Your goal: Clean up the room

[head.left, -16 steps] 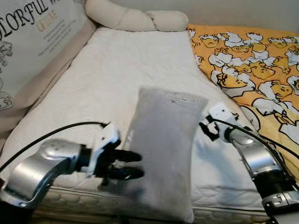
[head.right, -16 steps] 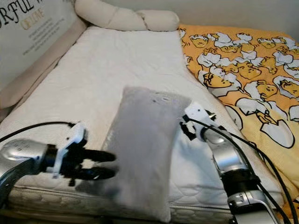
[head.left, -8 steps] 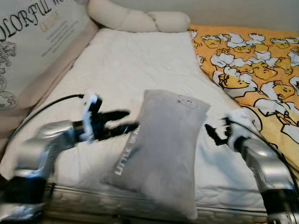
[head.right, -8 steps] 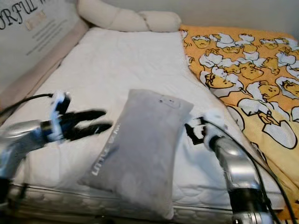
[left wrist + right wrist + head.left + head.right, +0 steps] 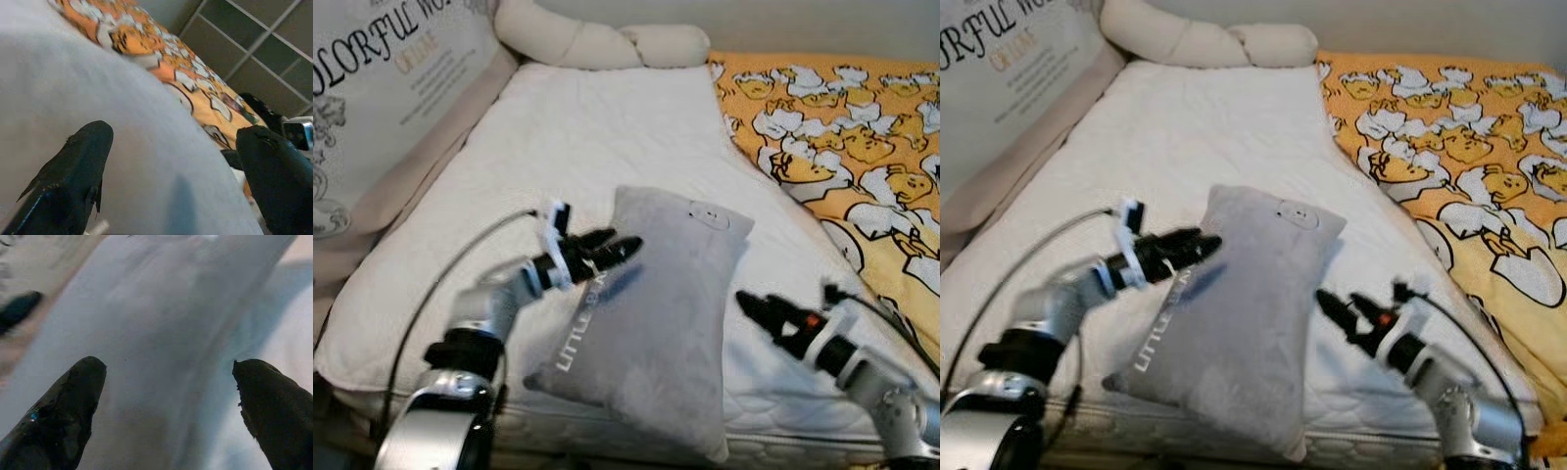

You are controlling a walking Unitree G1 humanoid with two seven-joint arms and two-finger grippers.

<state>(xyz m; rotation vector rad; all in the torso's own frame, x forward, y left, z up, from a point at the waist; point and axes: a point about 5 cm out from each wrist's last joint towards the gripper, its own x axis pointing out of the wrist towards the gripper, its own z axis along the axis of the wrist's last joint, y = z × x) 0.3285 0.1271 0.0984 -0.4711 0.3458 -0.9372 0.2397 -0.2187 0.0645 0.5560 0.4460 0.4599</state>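
At about nine o'clock in the head views a large printed cushion (image 5: 382, 108) leans along the edge of the white mattress (image 5: 597, 137), and at twelve o'clock a cream bolster (image 5: 597, 41) lies across the head of the bed. Lower, at roughly eight o'clock, the left gripper (image 5: 607, 250) reaches in with its two black fingers spread, their tips at the near long edge of the grey pillow (image 5: 656, 313); its wrist camera shows the grey fabric bulging between the parted fingers (image 5: 73, 171), not yet pinched. The pillow lies slanted at the picture's centre, close to the mattress's front edge, lettering along one side. At four o'clock the right gripper (image 5: 766, 315) points at the pillow's other long edge, its fingers likewise apart (image 5: 63, 406), with the grey cloth ahead of them, close but seemingly not gripped. The step in hand looks like taking the pillow from both sides in order to tidy it away. The next move probably calls for both pairs of fingers to close on the soft edges together, deep enough that the fabric does not slip free. At two o'clock a yellow duck-patterned blanket (image 5: 832, 137) covers the right of the bed; its folds near the right arm could catch the trailing cable.
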